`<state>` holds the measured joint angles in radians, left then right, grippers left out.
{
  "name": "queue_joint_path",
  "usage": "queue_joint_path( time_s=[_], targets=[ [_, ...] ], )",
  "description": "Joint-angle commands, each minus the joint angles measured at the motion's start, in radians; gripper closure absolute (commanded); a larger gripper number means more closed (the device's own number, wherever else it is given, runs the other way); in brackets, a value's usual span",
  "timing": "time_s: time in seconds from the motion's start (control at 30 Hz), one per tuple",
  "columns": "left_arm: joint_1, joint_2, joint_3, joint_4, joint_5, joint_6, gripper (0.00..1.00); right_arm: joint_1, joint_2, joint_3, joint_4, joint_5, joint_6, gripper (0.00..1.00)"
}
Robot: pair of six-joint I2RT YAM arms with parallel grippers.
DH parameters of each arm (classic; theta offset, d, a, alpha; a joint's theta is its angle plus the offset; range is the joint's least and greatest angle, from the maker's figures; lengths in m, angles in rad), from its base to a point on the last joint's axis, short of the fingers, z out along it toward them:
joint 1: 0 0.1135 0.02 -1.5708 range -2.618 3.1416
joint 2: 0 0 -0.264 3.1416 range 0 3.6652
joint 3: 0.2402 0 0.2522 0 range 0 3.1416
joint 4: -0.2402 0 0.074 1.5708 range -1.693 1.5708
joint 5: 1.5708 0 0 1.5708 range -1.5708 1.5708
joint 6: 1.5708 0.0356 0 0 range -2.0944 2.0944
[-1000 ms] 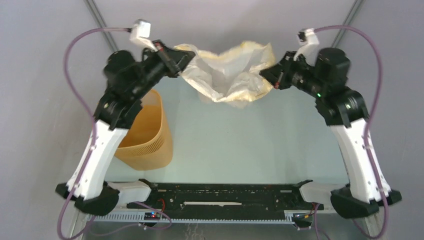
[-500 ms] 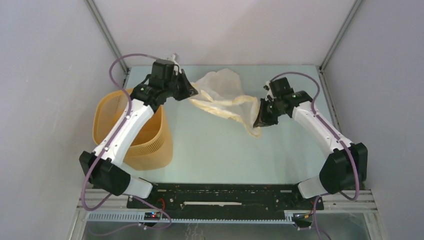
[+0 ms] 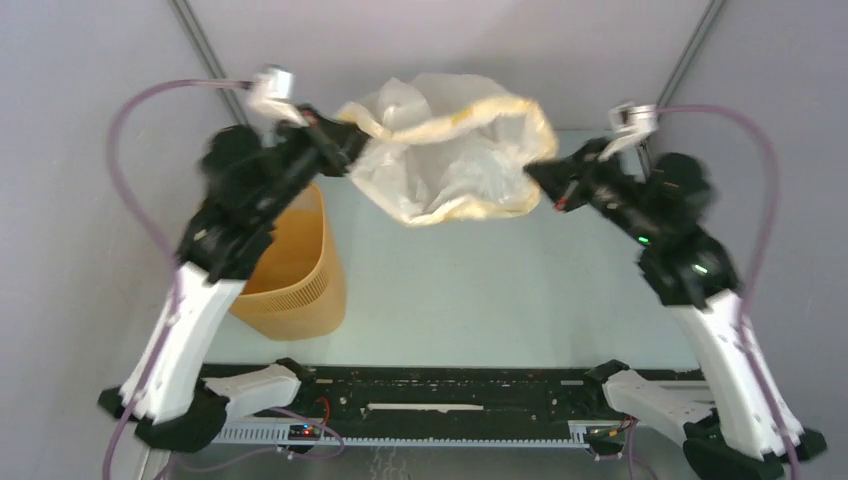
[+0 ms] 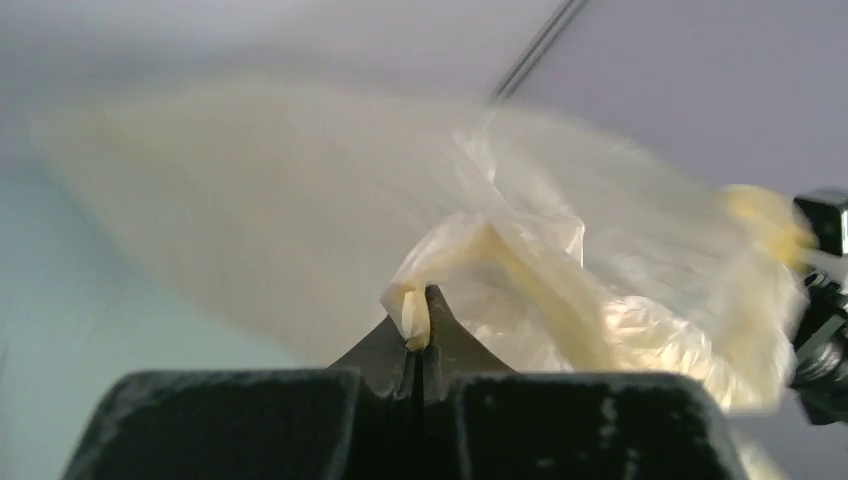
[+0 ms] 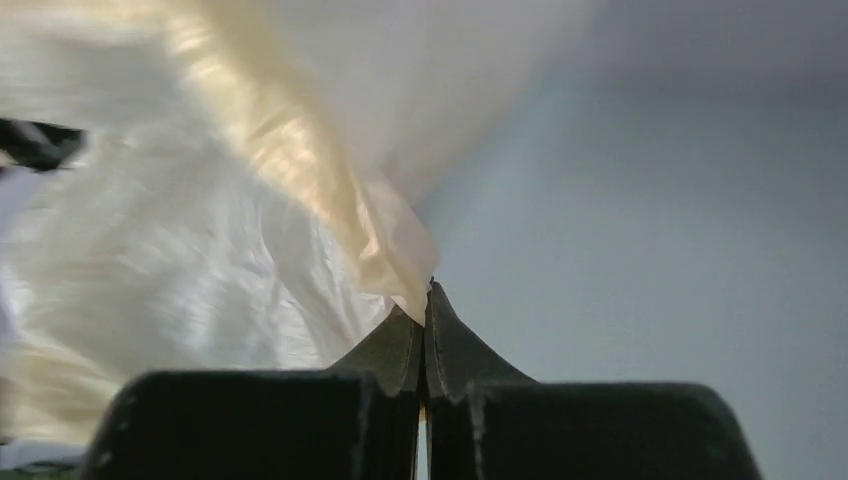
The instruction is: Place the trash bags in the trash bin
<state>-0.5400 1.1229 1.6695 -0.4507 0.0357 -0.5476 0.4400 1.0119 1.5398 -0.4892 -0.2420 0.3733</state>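
In both jaws, trash bag [image 3: 450,170]

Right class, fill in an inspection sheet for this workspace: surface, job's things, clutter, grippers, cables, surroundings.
Surface: pale green table.
Job's things: trash bag held up in the air, not in the trash bin; bin upright under the left arm.
Clutter: nothing seen.
Grippers: left gripper and right gripper both shut on the bag's yellowish rim.
Cables: purple cables loop above each arm.
Surroundings: grey walls, metal corner posts.
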Motion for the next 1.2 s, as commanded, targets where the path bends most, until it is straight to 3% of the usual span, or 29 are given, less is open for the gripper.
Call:
queue_joint_path(
  time_s=[0.0, 0.07, 0.17, 0.23, 0.33, 0.43, 0.5, 0.63, 0.73, 0.8, 0.93, 1.17],
  targets=[
    [0.032, 0.232, -0.213, -0.304, 0.061, 0.02, 1.0, -0.047, 0.264, -0.46, -0.219, -0.155, 0.146, 1.0],
    [0.023, 0.178, -0.264, -0.228, 0.091, 0.004, 1.0, 0.01, 0.295, -0.476, -0.27, -0.129, 0.116, 1.0],
    [0.021, 0.117, -0.23, -0.083, 0.11, -0.02, 1.0, 0.016, 0.234, -0.351, -0.265, -0.061, 0.073, 1.0],
    [0.021, 0.154, -0.061, -0.1, 0.107, -0.025, 1.0, -0.025, 0.236, -0.154, -0.298, -0.033, 0.054, 1.0],
    [0.02, 0.254, 0.303, -0.191, 0.132, -0.032, 1.0, -0.045, 0.348, 0.275, -0.454, -0.01, -0.017, 1.0],
    [0.02, 0.272, 0.462, -0.175, 0.151, -0.026, 1.0, -0.016, 0.423, 0.588, -0.542, 0.029, -0.07, 1.0],
    [0.02, 0.221, 0.384, -0.104, 0.12, 0.0, 1.0, 0.003, 0.361, 0.541, -0.473, 0.05, -0.077, 1.0],
    [0.038, 0.09, -0.024, -0.085, -0.077, -0.037, 1.0, -0.01, 0.162, -0.04, -0.205, 0.034, 0.024, 0.96],
    [0.105, 0.118, -0.176, -0.239, 0.047, -0.068, 1.0, -0.054, 0.175, -0.262, -0.274, -0.078, 0.125, 1.0],
    [0.114, 0.098, -0.207, -0.262, 0.103, -0.049, 1.0, -0.029, 0.222, -0.291, -0.364, -0.101, 0.123, 1.0],
    [0.106, -0.003, -0.219, -0.085, 0.127, -0.05, 1.0, 0.034, 0.197, -0.247, -0.349, -0.033, 0.076, 1.0],
    [0.089, 0.053, -0.087, -0.052, 0.17, -0.073, 1.0, 0.036, 0.27, 0.052, -0.338, -0.082, 0.054, 1.0]
  ],
)
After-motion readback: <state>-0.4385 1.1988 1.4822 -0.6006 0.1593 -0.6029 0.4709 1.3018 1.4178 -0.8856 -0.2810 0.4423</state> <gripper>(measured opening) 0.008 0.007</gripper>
